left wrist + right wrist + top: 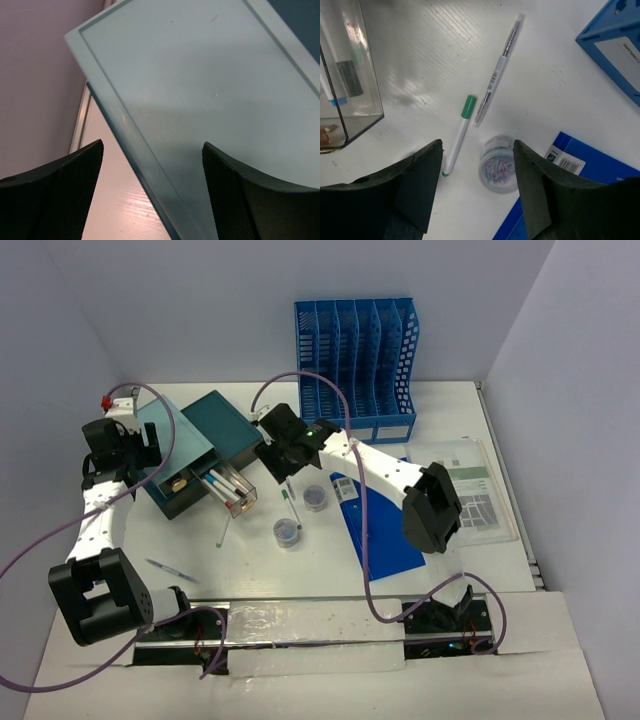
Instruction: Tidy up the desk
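The white desk (300,565) holds a teal drawer box (200,445) with its clear drawer (230,490) pulled out and pens inside. My left gripper (148,445) is open and empty over the box's left edge; in the left wrist view the box top (210,90) lies between its fingers (55,200). My right gripper (282,462) is open and empty just right of the drawer. In the right wrist view it (477,145) hangs above a green-capped white pen (457,140), a clear pen (497,70) and a small jar of clips (497,162).
A blue file rack (358,365) stands at the back. A blue folder (375,520) and a sleeved paper sheet (475,485) lie on the right. A second clip jar (287,532) and two loose pens (222,532) (170,570) lie in front. Lavender walls enclose the desk.
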`<state>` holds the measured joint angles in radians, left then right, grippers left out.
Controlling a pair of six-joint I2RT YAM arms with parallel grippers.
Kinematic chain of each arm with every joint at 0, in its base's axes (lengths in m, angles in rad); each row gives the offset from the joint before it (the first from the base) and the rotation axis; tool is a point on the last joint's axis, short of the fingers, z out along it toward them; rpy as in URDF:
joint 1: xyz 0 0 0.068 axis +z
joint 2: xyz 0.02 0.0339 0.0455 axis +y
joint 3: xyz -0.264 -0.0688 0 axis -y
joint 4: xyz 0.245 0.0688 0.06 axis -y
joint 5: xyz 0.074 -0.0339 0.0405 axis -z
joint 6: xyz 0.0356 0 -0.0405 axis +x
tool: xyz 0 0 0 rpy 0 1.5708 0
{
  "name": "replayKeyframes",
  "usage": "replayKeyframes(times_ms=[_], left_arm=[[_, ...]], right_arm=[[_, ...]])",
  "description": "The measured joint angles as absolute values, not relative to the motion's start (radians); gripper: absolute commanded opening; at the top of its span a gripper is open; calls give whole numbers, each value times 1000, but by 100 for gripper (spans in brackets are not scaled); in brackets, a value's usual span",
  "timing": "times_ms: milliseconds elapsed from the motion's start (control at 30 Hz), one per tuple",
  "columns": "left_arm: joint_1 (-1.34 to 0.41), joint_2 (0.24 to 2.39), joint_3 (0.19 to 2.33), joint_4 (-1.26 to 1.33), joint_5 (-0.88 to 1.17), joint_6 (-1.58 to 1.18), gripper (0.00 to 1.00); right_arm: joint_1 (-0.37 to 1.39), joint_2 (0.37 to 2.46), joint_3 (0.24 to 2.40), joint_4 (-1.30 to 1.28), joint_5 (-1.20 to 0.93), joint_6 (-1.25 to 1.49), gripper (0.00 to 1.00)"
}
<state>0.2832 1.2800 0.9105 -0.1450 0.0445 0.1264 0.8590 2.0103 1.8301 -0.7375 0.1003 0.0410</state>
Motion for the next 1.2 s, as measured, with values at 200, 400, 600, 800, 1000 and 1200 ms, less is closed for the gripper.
replayKeyframes(times_ms=[200, 400, 600, 800, 1000, 1200], left_arm=[[283, 1279, 934, -195, 22, 150, 86], [283, 1279, 959, -239, 16, 144, 86], [283, 1280, 969, -244, 16, 136, 86], [283, 1304, 970, -242, 17, 127, 86], [283, 1321, 981, -236, 18, 116, 86], [283, 1321, 981, -236, 25, 115, 86]], right_arm=[[848, 2049, 1861, -741, 47, 32, 60], [846, 2083, 1928, -766, 44, 28, 56], [841, 2112, 1906, -767, 63, 10, 56], [833, 2151, 1886, -773, 55, -34, 54], [837, 2167, 1818, -770, 34, -56, 53], [854, 2170, 1750, -735, 34, -60, 53]])
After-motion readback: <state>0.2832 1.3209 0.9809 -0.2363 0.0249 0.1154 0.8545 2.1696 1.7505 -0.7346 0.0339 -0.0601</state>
